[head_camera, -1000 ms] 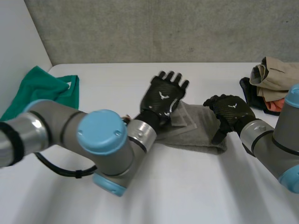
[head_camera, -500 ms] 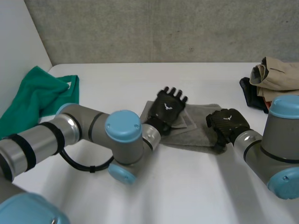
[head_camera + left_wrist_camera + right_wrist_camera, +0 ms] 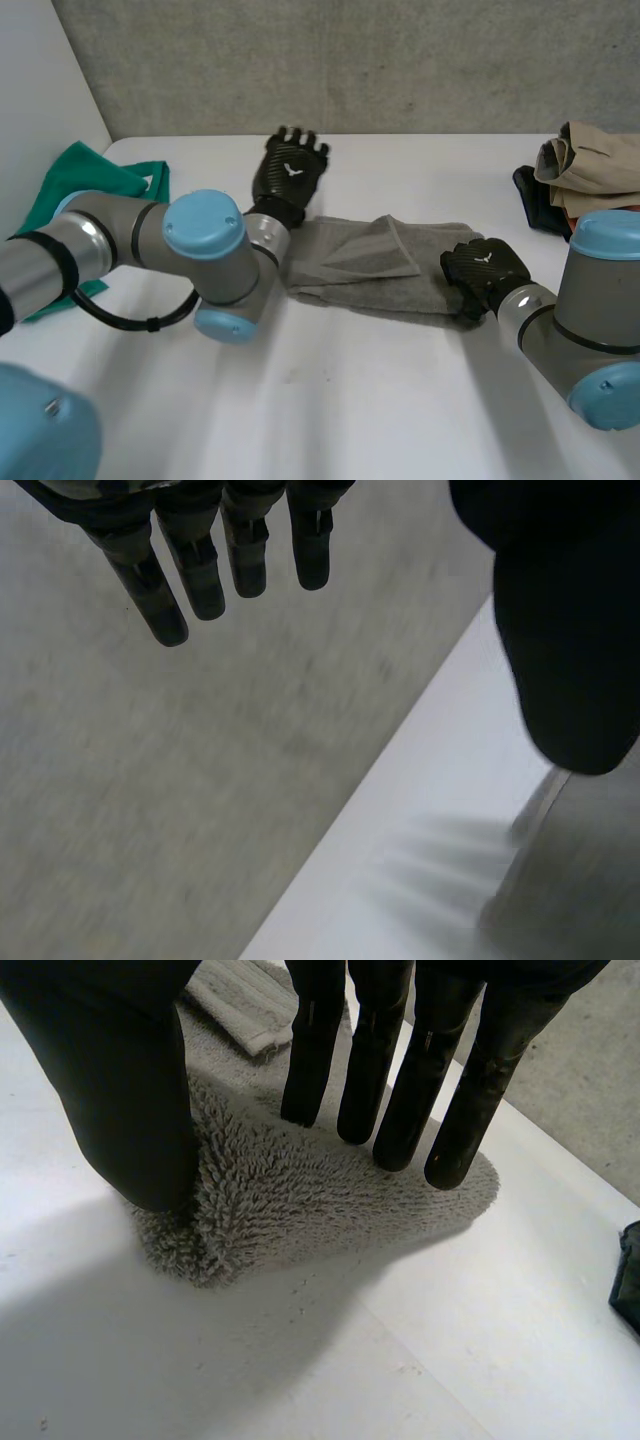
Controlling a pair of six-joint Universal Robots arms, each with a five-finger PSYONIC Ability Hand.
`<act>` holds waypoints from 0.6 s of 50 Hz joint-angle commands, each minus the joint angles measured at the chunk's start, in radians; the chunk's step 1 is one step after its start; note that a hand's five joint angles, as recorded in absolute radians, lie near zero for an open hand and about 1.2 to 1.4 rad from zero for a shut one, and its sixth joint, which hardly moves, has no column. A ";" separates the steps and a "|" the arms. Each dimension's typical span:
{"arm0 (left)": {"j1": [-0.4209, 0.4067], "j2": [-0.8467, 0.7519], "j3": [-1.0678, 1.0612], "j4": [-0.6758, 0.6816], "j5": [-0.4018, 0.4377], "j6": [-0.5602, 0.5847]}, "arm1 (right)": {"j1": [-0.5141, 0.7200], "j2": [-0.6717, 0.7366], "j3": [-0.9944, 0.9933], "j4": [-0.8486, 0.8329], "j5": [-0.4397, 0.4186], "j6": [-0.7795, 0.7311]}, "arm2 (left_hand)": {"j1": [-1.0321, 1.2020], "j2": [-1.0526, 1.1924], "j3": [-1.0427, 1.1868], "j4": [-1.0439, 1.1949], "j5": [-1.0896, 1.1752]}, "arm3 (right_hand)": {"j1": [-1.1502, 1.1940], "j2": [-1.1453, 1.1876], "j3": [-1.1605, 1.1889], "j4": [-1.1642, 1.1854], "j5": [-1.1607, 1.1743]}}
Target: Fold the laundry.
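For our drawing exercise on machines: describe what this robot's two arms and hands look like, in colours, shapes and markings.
Both arms are thick grey tubes with light-blue caps on the joints; the left arm also wears black bands. The left hand and right hand are black and glove-like, with slim fingers, a broad thumb and a small white mark on the back.
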 commanded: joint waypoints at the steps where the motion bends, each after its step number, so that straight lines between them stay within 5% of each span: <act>1: -0.094 0.071 -0.110 -0.003 0.041 -0.060 | 0.002 0.002 0.000 -0.004 -0.001 0.000 | -0.011 -0.007 -0.008 -0.004 -0.002 | 0.220 0.118 0.114 0.119 0.142; 22: -0.096 -0.143 0.083 -0.087 0.112 -0.096 | 0.002 0.025 0.002 -0.033 0.002 -0.049 | 0.045 0.049 0.048 0.052 0.054 | 0.293 0.191 0.187 0.192 0.216; 26: -0.036 -0.226 0.244 -0.087 0.035 -0.088 | 0.002 0.025 0.003 -0.035 0.016 -0.052 | 0.113 0.117 0.115 0.120 0.122 | 0.343 0.241 0.237 0.242 0.265; 30: 0.054 -0.254 0.356 -0.083 -0.152 -0.031 | 0.003 0.023 0.006 -0.050 0.031 -0.055 | 0.119 0.123 0.121 0.126 0.128 | 0.425 0.323 0.319 0.324 0.348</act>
